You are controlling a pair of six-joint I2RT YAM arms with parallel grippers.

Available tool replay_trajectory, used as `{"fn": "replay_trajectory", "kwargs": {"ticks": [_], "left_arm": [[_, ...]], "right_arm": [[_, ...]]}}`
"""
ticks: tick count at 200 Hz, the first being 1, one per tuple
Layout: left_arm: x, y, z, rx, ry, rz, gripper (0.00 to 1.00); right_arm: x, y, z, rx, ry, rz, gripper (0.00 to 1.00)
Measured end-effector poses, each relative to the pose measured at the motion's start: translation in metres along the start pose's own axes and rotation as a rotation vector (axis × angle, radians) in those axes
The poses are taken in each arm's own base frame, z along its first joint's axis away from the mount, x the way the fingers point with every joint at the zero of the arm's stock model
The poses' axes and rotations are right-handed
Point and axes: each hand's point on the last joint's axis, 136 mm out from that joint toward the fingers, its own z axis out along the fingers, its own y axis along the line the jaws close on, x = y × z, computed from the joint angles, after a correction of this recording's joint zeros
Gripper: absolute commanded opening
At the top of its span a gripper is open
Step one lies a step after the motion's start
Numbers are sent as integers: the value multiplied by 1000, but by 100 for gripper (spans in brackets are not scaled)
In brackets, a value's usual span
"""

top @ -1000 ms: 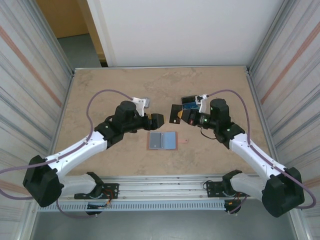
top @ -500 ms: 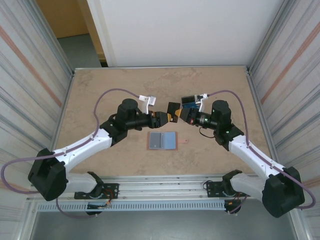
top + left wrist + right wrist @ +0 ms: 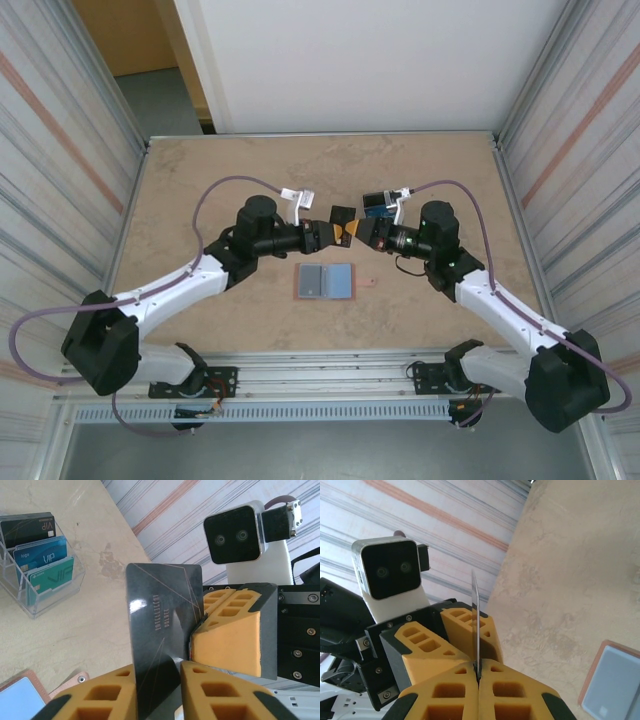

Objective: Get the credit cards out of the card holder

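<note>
A black credit card (image 3: pixel 165 625) stands on edge above the table, and my right gripper (image 3: pixel 478 667) is shut on one end of it. It appears edge-on as a thin blade (image 3: pixel 475 605) in the right wrist view. My left gripper (image 3: pixel 157 672) straddles the card's other end. One pad (image 3: pixel 100 695) lies against the card, while a narrow gap separates it from the other pad. Both grippers meet nose to nose (image 3: pixel 340 232) in the top view. The card holder (image 3: pixel 324 282) lies open and flat on the table below them, light-blue panels up.
A clear upright stand (image 3: pixel 45 595) holding black, blue and teal cards sits behind the grippers (image 3: pixel 378 205). The wallet's snap tab (image 3: pixel 80 679) rests on the table. Corrugated walls close in both sides, and the arm bases (image 3: pixel 320 375) sit at the near edge.
My left arm has swung right to meet the right gripper, and its jaws have narrowed around the black card. The right gripper has shifted slightly left, keeping hold of the card.
</note>
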Motion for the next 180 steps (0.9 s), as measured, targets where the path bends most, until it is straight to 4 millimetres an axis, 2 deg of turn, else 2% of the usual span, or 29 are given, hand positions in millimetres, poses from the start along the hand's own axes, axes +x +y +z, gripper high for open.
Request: {"fn": "replay_trajectory", "kwargs": {"ticks": [38, 46, 60, 74, 93, 118, 154, 180], "left_arm": [[-3, -3, -2, 17, -6, 4, 0], [-3, -4, -3, 18, -6, 4, 0], [-3, -3, -3, 16, -2, 11, 0], [0, -1, -3, 6, 9, 21, 0], [0, -2, -3, -10, 26, 60, 0], [-8, 5, -7, -77, 41, 130, 0], [-31, 8, -16, -159, 47, 273, 0], [-48, 11, -8, -199, 77, 382, 0]], "right_arm": [[-1, -4, 0, 17, -9, 7, 0], [-1, -5, 0, 18, -8, 8, 0], [0, -6, 0, 23, -6, 7, 8], [2, -9, 0, 37, 3, 8, 22], [9, -18, 0, 82, 23, 8, 36], [11, -24, -7, 151, 25, -12, 44], [0, -25, -29, 265, -39, -54, 53], [-11, -29, -49, 371, -101, -81, 63]]}}
